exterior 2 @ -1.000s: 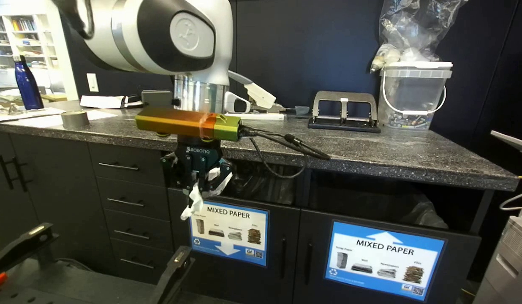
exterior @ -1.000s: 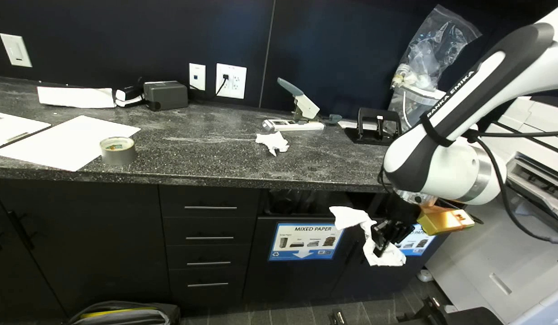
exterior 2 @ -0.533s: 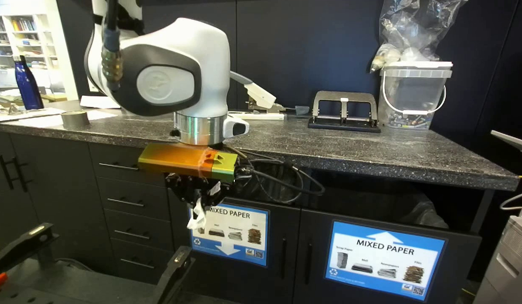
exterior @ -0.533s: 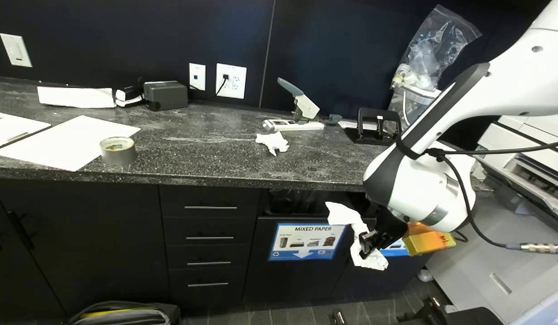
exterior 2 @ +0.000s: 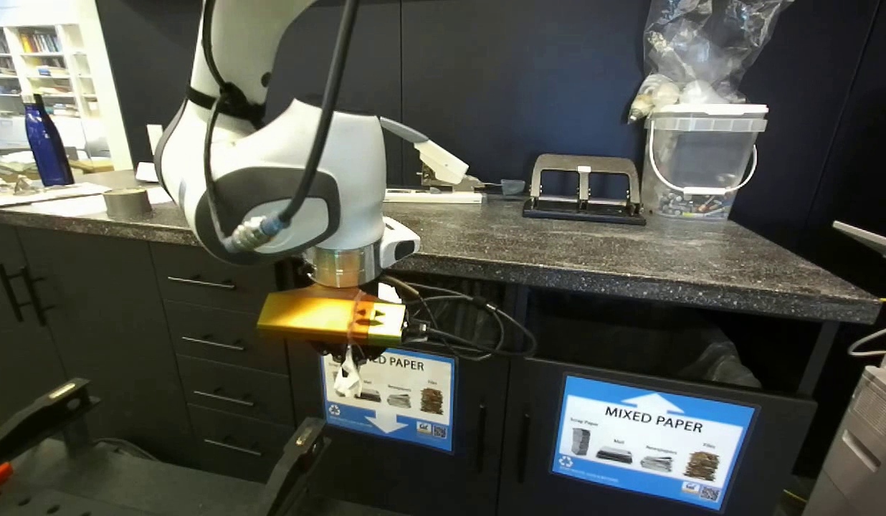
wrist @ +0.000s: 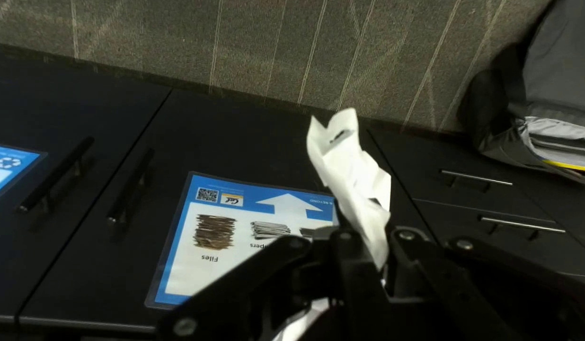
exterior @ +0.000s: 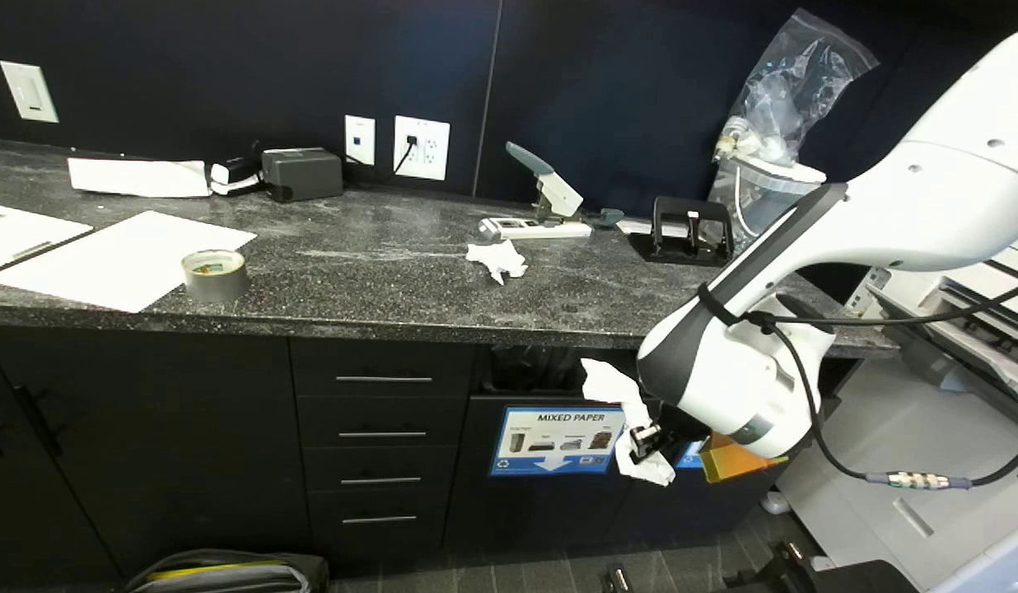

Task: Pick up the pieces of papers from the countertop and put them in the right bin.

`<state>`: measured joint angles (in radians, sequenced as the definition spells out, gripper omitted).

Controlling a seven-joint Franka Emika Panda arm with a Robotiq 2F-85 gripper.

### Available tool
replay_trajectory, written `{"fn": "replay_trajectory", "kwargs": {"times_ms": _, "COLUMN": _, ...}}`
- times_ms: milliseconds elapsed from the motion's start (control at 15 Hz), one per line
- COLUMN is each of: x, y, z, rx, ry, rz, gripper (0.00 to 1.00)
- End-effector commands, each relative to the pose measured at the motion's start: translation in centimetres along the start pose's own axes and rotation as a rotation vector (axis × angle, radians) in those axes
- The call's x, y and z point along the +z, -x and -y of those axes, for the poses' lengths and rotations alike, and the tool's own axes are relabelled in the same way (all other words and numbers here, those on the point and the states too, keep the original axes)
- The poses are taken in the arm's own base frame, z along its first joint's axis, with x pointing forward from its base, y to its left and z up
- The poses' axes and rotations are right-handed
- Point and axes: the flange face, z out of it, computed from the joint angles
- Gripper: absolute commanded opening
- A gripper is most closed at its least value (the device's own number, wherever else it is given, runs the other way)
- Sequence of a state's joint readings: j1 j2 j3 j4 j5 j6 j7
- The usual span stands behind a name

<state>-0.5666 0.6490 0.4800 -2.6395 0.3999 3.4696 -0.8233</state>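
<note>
A crumpled white paper piece (wrist: pixel 354 175) is pinched in my gripper (wrist: pixel 375 239), shut on it; the paper sticks out past the fingertips and also shows behind them. In an exterior view the held paper (exterior: pixel 609 384) hangs below counter height in front of the cabinet, near the left Mixed Paper sign (exterior: pixel 558 441). Another paper piece (exterior: pixel 498 259) lies on the dark speckled countertop (exterior: pixel 377 288); the arm hides it in an exterior view. The right bin sits behind the right-hand door (exterior 2: pixel 529 459), with clear liner plastic (exterior 2: pixel 719 358) showing in its opening.
The countertop's thick front edge (exterior 2: pixel 701 294) overhangs both bin openings. On top stand a stapler (exterior: pixel 550 206), a hole punch (exterior 2: pixel 585 188), a clear bucket (exterior 2: pixel 703 161) and a tape roll (exterior: pixel 215 276). Large flat sheets (exterior: pixel 122 259) lie further left. Cables (exterior 2: pixel 479 322) loop beside the wrist.
The gripper has come lower with the paper still held. It has shifted left in an exterior view and the forearm has swung round. The paper on the countertop has not moved.
</note>
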Motion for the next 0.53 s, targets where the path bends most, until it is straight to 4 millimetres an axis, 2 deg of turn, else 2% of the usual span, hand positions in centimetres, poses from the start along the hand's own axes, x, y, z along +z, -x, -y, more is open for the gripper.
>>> {"fn": "replay_trajectory", "kwargs": {"times_ms": 0, "x": 2.6, "y": -1.0, "z": -0.7, "rx": -0.026, "ry": 0.02, "rz": -0.091, "gripper": 0.1}}
{"fn": "replay_trajectory", "kwargs": {"times_ms": 467, "x": 6.8, "y": -3.8, "z": -1.4, "rx": -0.121, "ry": 0.012, "rz": -0.159, "gripper": 0.11}}
